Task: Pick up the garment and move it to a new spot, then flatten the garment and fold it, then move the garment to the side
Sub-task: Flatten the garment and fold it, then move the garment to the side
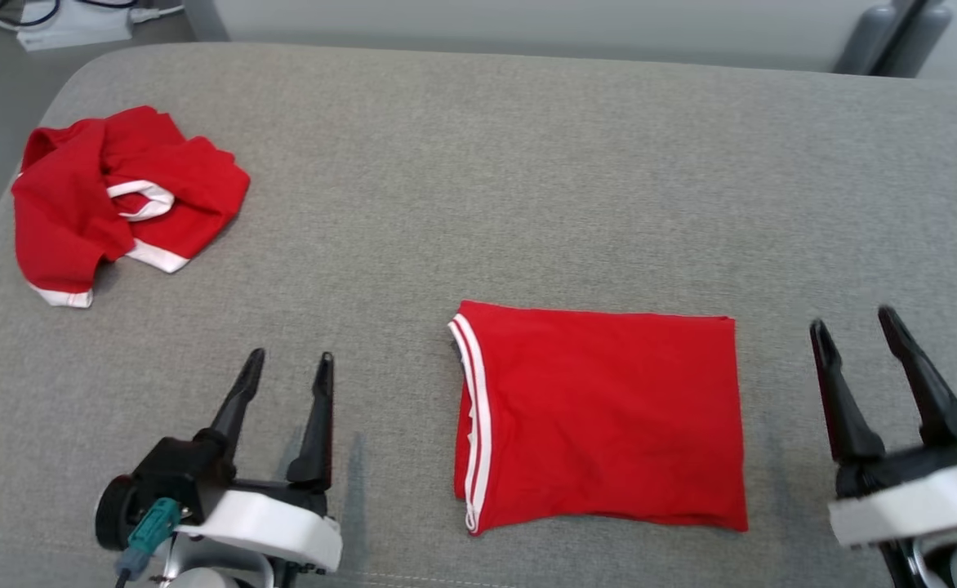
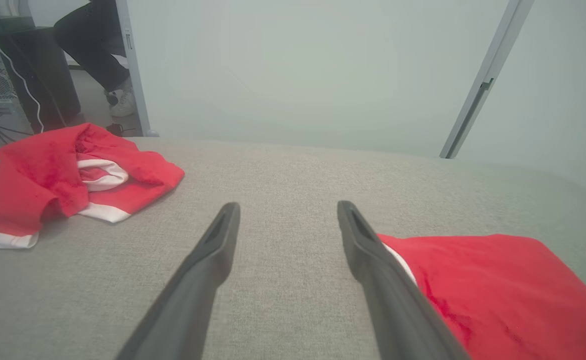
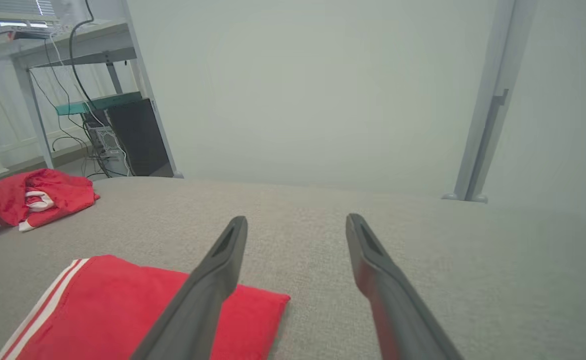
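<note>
A red garment with white stripes (image 1: 605,416) lies folded into a flat rectangle on the grey cushion, front centre; its striped edge faces left. The same garment (image 2: 503,290) lies right of my left fingers, and it (image 3: 138,310) sits lower left in the right wrist view. My left gripper (image 1: 291,366) stands open to the left of it, nothing between its fingers. My right gripper (image 1: 854,322) stands open to the right of it, also empty. Both hover just apart from the cloth.
A second red garment with white trim (image 1: 115,196) lies crumpled at the far left of the grey cushioned surface (image 1: 527,180). Beyond the left edge stand a desk with cables (image 3: 73,100) and a person's leg and shoe (image 2: 108,75). A wall lies behind.
</note>
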You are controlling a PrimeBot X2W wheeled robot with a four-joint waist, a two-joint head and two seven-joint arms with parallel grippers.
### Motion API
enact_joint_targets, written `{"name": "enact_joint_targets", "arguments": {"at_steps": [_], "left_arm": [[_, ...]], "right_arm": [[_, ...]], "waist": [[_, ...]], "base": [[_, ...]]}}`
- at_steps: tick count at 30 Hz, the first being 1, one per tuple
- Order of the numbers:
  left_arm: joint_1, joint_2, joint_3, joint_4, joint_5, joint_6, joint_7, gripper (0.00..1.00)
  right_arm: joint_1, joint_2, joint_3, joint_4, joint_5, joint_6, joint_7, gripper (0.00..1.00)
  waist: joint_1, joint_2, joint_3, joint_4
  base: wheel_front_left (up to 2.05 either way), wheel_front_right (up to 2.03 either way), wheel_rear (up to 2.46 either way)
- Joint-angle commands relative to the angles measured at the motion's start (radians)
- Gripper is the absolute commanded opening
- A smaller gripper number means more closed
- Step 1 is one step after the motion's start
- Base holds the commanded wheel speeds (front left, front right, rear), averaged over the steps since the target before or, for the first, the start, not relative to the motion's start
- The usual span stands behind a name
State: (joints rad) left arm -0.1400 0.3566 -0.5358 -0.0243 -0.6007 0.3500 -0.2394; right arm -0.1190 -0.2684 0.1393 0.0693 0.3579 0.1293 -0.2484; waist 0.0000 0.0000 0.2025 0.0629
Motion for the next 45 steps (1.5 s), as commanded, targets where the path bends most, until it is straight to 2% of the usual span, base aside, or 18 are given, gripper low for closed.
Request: {"name": "enact_joint_targets", "arguments": {"at_steps": [1,7,16,20,23,27,38,39,40,45], "left_arm": [[-0.002,0.032,0.052,-0.029,-0.004,0.016,-0.010,1.00],[0.034,0.058,0.079,-0.052,-0.010,0.040,-0.009,1.00],[0.057,0.073,0.080,-0.084,-0.007,0.062,0.004,1.00],[0.047,0.072,0.075,-0.092,-0.003,0.063,0.007,1.00],[0.026,0.061,0.057,-0.092,0.003,0.055,0.012,1.00],[0.009,0.042,0.037,-0.081,0.004,0.043,0.010,1.00],[-0.013,0.013,0.034,-0.048,0.001,0.025,-0.003,1.00],[-0.013,0.012,0.036,-0.047,0.001,0.024,-0.004,1.00],[-0.014,0.012,0.038,-0.046,0.001,0.023,-0.005,1.00],[-0.019,0.018,0.040,-0.045,0.005,0.018,-0.008,1.00]], "right_arm": [[0.059,0.008,-0.014,-0.041,-0.032,0.001,-0.013,1.00],[0.168,0.044,-0.069,-0.039,-0.079,0.001,-0.013,1.00],[0.166,0.054,-0.068,-0.016,-0.079,0.001,-0.013,1.00],[0.117,0.042,-0.013,0.047,-0.042,0.001,-0.013,1.00],[0.034,0.005,0.097,0.173,0.018,0.001,-0.007,1.00],[-0.035,-0.008,0.194,0.280,0.094,0.001,-0.003,1.00],[-0.118,-0.017,0.331,0.435,0.244,0.001,0.005,1.00],[-0.125,-0.020,0.342,0.437,0.259,0.001,0.004,0.38],[-0.133,-0.026,0.357,0.438,0.268,0.001,0.005,0.00],[-0.166,-0.058,0.378,0.429,0.277,0.001,-0.007,0.00]], "waist": [[0.0000,0.0000,-0.012,-0.023],[0.0000,0.0000,-0.026,-0.056],[0.0000,0.0000,-0.033,-0.053],[0.0000,0.0000,-0.022,-0.043],[0.0000,0.0000,-0.007,-0.015],[0.0000,0.0000,0.013,0.020],[0.0000,0.0000,0.045,0.058],[0.0000,0.0000,0.047,0.056],[0.0000,0.0000,0.049,0.055],[0.0000,0.0000,0.054,0.021]], "base": [[0.00,0.00,0.00],[0.00,0.00,0.00],[0.00,0.00,0.00],[0.00,0.00,0.00],[0.00,0.00,0.00],[0.00,0.00,0.00],[0.00,0.00,0.00],[0.00,0.00,0.00],[0.00,0.00,0.00],[0.00,0.00,0.00]]}}
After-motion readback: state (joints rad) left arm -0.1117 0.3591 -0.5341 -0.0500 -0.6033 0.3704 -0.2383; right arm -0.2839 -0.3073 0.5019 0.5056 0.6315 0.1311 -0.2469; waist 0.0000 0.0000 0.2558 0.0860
